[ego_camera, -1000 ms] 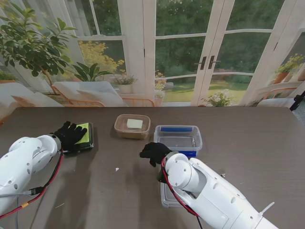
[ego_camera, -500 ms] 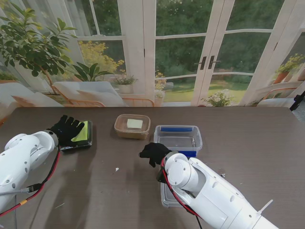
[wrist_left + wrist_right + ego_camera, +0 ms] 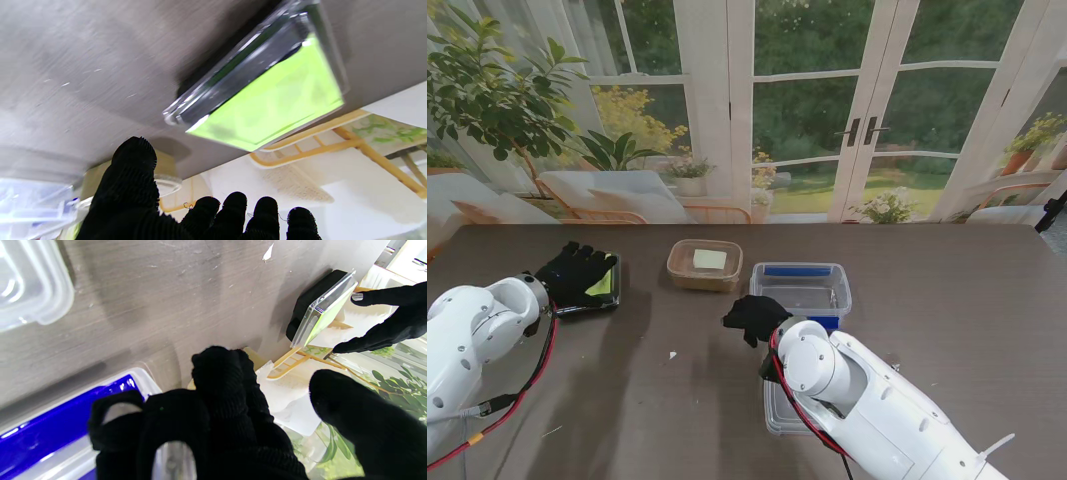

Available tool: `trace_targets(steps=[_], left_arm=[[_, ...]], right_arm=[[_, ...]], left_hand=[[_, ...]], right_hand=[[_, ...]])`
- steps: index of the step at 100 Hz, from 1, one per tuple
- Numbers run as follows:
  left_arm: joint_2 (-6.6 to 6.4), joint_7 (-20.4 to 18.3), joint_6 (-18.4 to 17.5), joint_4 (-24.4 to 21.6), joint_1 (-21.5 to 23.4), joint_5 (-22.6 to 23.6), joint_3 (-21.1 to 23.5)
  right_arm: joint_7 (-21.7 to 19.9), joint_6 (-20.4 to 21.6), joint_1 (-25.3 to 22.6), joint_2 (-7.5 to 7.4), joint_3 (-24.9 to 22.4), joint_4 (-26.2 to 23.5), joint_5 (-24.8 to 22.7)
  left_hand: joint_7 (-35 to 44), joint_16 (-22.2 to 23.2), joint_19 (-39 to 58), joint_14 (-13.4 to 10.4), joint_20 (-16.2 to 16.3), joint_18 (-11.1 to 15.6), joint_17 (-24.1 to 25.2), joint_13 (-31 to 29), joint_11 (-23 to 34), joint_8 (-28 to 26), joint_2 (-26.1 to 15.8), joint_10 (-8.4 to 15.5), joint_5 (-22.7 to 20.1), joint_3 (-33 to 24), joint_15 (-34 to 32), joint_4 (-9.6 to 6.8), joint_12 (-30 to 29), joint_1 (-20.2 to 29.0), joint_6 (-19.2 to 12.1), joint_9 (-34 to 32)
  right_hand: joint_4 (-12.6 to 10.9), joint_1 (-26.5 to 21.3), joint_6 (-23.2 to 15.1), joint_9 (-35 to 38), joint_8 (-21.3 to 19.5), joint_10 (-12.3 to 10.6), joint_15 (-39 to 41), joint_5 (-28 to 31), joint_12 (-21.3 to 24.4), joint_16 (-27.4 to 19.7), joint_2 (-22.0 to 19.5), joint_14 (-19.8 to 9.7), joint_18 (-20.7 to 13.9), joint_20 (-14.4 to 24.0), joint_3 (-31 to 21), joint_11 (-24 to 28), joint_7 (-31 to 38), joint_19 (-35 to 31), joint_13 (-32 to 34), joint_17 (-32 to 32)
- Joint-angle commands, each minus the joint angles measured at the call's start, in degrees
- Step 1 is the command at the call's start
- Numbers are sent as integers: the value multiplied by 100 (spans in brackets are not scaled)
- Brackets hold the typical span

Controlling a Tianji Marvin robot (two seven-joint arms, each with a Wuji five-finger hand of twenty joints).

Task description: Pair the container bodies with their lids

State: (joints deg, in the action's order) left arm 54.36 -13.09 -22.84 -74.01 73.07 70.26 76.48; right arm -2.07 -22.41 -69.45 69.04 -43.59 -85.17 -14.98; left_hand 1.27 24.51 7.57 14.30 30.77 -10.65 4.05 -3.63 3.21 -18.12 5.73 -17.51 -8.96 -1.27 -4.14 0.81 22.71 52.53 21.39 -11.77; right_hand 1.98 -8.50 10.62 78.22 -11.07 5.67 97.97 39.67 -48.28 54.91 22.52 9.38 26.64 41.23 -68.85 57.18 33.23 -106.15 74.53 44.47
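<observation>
My left hand, fingers spread and holding nothing, hovers over the glossy green-topped black box near the table's left edge, poised to grasp. My right hand, loosely curled and empty, waits beside the clear, blue-clipped tub at centre.

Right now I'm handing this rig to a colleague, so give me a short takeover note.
Left hand: open, fingers spread over the green-lidded black box at the table's left, not gripping.
Right hand: fingers curled beside the near-left corner of the clear tub with blue clips; whether it grips anything is unclear.
A clear lid lies nearer to me, partly under the right arm. The tan container sits lidded mid-table.
Done: no new pairing visible. Left: lid the clear tub.
</observation>
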Motion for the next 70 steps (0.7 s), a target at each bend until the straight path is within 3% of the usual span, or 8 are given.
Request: trace_targets(steps=[1, 22, 42, 70], left_arm=[[96, -129, -60, -217, 117, 94, 25], [208, -279, -29, -797, 564, -596, 268], [292, -375, 134, -1309, 974, -1188, 404], [391, -289, 526, -1933, 1447, -1644, 428]], right_arm=[[-59, 12, -115, -44, -58, -156, -37], [-94, 45, -473, -177, -371, -589, -318], [-108, 154, -822, -278, -650, -910, -594], [-138, 397, -1190, -386, -994, -1225, -939]], left_hand=[[38, 71, 38, 103, 95, -40, 98, -90, 27, -107, -187, -95, 122, 96, -52, -217, 52, -73, 11, -138], [169, 101, 161, 168, 286, -83, 101, -303, 76, -242, -133, -77, -91, 89, -115, -208, 85, -34, 6, -428], [214, 109, 235, 234, 410, -175, 3, -486, 100, -264, -90, -65, -303, 83, -157, -195, 91, 7, 1, -631], [233, 104, 191, 308, 451, -223, 18, -615, 85, -237, -95, -67, -571, 103, -175, -172, 64, 6, -9, -778]], right_hand=[[94, 14, -38, 471, 63, 440, 145, 100, 85, -28, -52, -34, 224, 53, 392, 44, -1, -185, 19, 2178], [107, 5, -123, 401, 89, 488, -84, 72, 123, -124, -17, 109, 496, -52, 353, -132, -61, 124, 11, 2122], [111, 4, -341, -127, 113, 529, -844, -91, 280, -491, 50, 394, 943, -468, 332, -541, -157, 989, 9, 1751], [147, 7, -758, -1560, 44, 498, -2741, -282, 813, -1498, 194, 692, 549, -377, 373, -1104, -97, 1727, -18, 195]])
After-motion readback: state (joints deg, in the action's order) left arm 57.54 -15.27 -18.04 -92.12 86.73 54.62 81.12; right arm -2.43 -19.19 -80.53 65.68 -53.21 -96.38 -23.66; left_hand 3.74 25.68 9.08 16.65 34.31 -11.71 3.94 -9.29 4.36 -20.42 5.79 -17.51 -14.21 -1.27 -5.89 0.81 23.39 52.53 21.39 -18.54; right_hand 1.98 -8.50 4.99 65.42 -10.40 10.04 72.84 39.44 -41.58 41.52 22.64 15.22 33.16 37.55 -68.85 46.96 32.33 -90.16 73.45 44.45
